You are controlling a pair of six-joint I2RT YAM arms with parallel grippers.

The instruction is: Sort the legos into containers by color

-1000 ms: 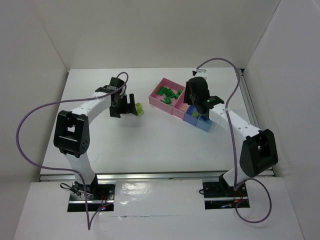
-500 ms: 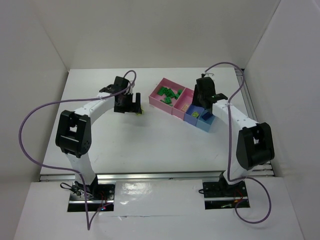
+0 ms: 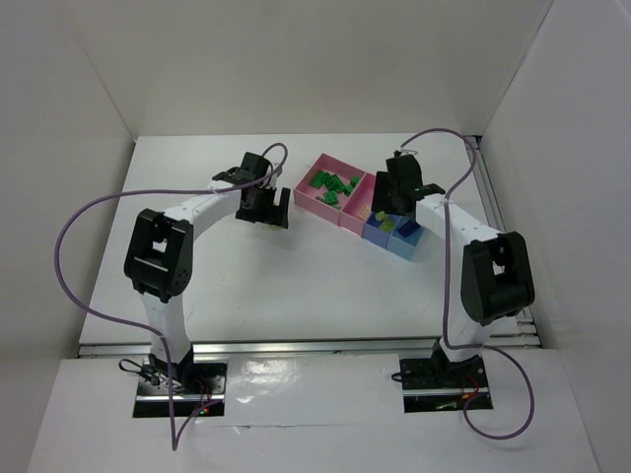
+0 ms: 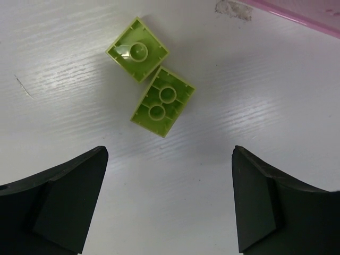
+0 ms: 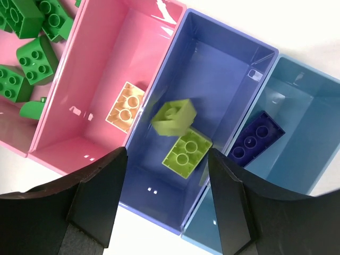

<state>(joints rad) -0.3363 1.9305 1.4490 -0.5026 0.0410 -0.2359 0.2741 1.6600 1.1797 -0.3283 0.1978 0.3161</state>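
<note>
Both the half-open right tool (image 5: 167, 159) and wide-open left tool (image 4: 170, 154) are holding nothing, and the loose yellow-green brick (image 5: 173, 117) is tumbling over the periwinkle tray (image 5: 218, 64), risking bouncing out.

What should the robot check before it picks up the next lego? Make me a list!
1. Are the left jaws open: ok, they are wide apart.
2. Legos waiting in front of them: ok, a square yellow-green brick and a longer yellow-green brick lie on the table.
3. Room to grab just one: not ok, the two look like they touch.
4. Nothing gripped by the right jaws: ok, they stand apart.
5. Falling brick settled: not ok, a blurred brick is in mid-fall over the periwinkle tray.
6. Matching colour in that tray: ok, a resting yellow-green brick lies in it.
</note>
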